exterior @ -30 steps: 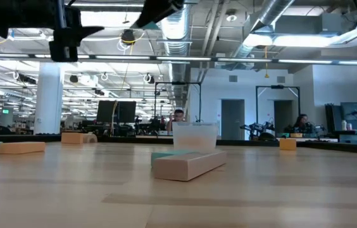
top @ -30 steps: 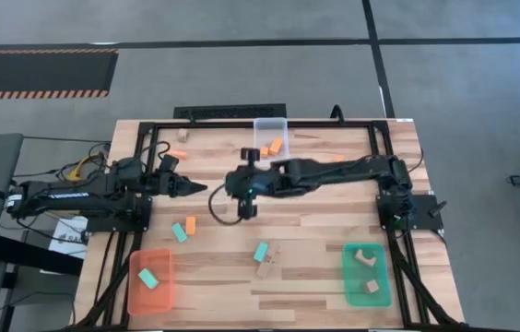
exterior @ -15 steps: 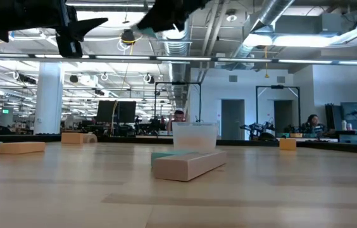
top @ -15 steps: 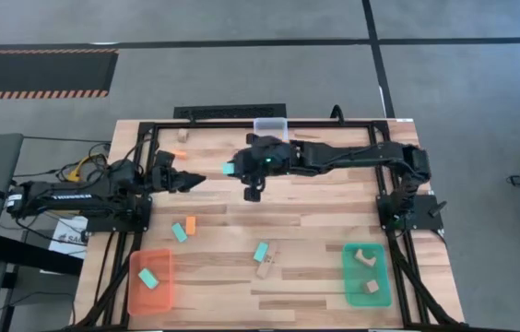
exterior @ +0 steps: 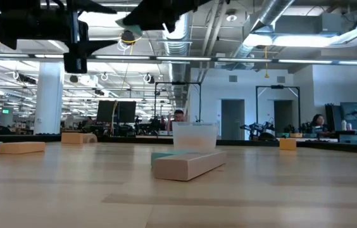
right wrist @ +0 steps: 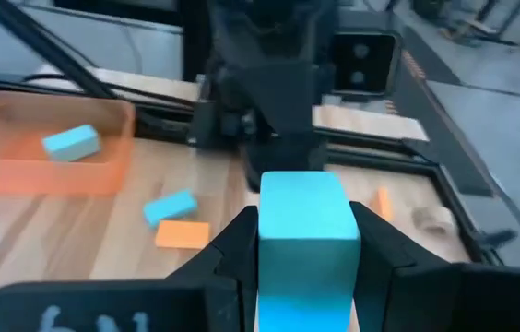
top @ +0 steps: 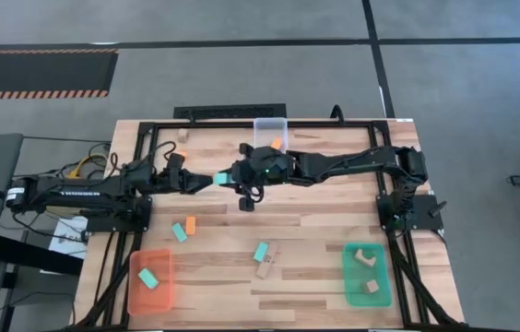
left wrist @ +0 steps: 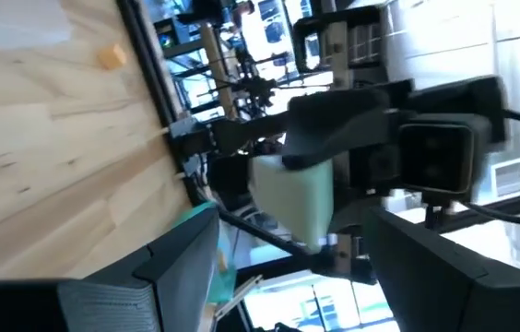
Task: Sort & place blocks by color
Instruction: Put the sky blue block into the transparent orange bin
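My right gripper (top: 230, 175) is shut on a light teal block (top: 220, 178) high above the table's middle, left of the clear tray. The block also shows in the right wrist view (right wrist: 301, 207) and the left wrist view (left wrist: 299, 198). My left gripper (top: 205, 182) is open and faces the block from the left. Its two fingers (left wrist: 179, 247) stand on either side of the block's free end, and I see no touch. Other blocks lie on the table: an orange one (top: 189, 224), teal ones (top: 179, 232) (top: 261, 251) and a tan one (top: 267, 265). My right gripper pinches the teal block by two opposite sides (right wrist: 269, 231) between its two fingers. The fingers lie level and point toward the table's left. The block sticks out past the fingertips toward my left gripper and is lifted clear of the table.
An orange tray (top: 136, 293) at the near left holds a teal block. A teal-green tray (top: 382, 277) at the near right holds tan blocks. A clear tray (top: 270, 124) at the far edge holds orange blocks. Small blocks (top: 182, 154) lie at the far left.
My right gripper has turned with the teal block but hardly moved from its place. My left gripper has reached a little to the right, its fingers now on either side of the block.
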Tool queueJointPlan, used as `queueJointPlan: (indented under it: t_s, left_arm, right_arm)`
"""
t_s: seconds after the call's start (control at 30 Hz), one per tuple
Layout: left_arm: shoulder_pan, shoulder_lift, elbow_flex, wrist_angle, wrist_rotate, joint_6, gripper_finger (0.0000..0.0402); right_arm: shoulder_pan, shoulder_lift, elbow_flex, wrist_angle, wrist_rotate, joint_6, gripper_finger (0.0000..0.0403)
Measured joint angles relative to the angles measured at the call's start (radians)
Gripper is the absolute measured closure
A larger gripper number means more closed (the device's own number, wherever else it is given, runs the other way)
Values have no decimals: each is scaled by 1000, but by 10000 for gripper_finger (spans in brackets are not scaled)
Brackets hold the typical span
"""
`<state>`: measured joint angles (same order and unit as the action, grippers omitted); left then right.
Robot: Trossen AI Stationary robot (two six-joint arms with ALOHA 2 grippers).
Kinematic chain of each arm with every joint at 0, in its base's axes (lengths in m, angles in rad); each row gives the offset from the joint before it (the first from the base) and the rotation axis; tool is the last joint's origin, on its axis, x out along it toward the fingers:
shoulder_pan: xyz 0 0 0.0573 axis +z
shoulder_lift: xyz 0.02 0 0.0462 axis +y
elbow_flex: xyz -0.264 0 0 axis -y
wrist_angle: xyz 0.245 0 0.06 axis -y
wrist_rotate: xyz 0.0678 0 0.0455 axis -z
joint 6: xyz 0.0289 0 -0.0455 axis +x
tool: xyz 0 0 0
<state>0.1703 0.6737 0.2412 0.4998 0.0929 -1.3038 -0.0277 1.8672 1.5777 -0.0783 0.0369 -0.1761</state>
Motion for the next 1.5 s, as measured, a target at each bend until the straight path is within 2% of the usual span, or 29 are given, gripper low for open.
queueJointPlan:
  t_s: [0.47, 0.73, 0.93, 1.03, 1.33, 1.5]
  left_arm:
    - [0, 221, 1, 289, 8, -29, 145]
    - [0, 332, 47, 371, 41, -22, 146]
    - [1, 359, 65, 367, 42, -10, 150]
    - [1, 362, 65, 364, 42, -15, 171]
    - [1, 361, 66, 315, 38, -16, 277]
    - [1, 361, 66, 296, 41, -9, 291]
  right_arm:
    - [-8, 4, 0, 5, 11, -16, 276]
    - [-7, 4, 0, 1, -16, -34, 276]
    - [-8, 4, 1, -16, -36, -60, 275]
    - [-8, 4, 1, -23, -41, -62, 275]
    - [-7, 3, 1, -44, -43, -95, 274]
    - [-7, 4, 0, -65, -47, -103, 269]
